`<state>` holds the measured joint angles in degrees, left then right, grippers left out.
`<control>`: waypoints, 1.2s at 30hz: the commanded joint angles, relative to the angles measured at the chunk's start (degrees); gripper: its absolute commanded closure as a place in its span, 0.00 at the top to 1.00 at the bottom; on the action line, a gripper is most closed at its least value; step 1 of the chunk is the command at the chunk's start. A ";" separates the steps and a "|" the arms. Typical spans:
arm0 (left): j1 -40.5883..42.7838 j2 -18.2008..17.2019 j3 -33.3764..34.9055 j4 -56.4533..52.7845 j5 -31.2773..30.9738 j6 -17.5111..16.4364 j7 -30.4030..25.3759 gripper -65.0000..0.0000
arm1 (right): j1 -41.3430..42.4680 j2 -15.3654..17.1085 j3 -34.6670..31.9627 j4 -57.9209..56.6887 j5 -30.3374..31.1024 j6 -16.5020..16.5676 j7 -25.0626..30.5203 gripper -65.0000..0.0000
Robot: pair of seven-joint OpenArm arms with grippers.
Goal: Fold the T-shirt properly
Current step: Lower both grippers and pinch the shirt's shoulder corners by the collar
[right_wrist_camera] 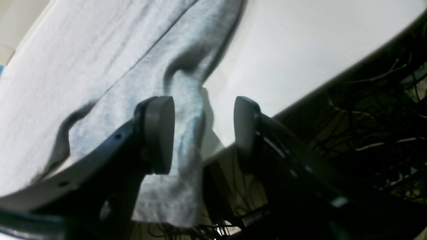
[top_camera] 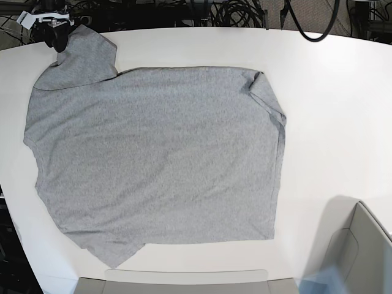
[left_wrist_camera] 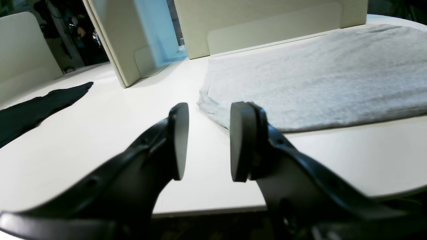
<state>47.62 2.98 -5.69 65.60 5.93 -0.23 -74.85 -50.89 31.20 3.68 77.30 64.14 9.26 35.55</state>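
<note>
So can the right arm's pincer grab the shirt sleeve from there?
Not from there; it must move closer first. The right pincer is open, and the T-shirt sleeve hanging over the table edge lies beyond and below its fingertips, with nothing in the way.

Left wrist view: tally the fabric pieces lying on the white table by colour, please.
Heather-grey cotton T-shirt: 1
Black cloth piece: 1
Total: 2
</note>
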 commanded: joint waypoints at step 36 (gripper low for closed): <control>3.86 -6.46 16.99 38.97 -12.22 0.45 51.51 0.42 | 2.67 -5.93 0.58 2.92 -0.62 8.99 -17.92 0.45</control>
<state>50.85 -3.77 10.94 103.46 -6.31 0.19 -21.28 -47.09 24.69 4.29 80.47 64.12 19.33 19.31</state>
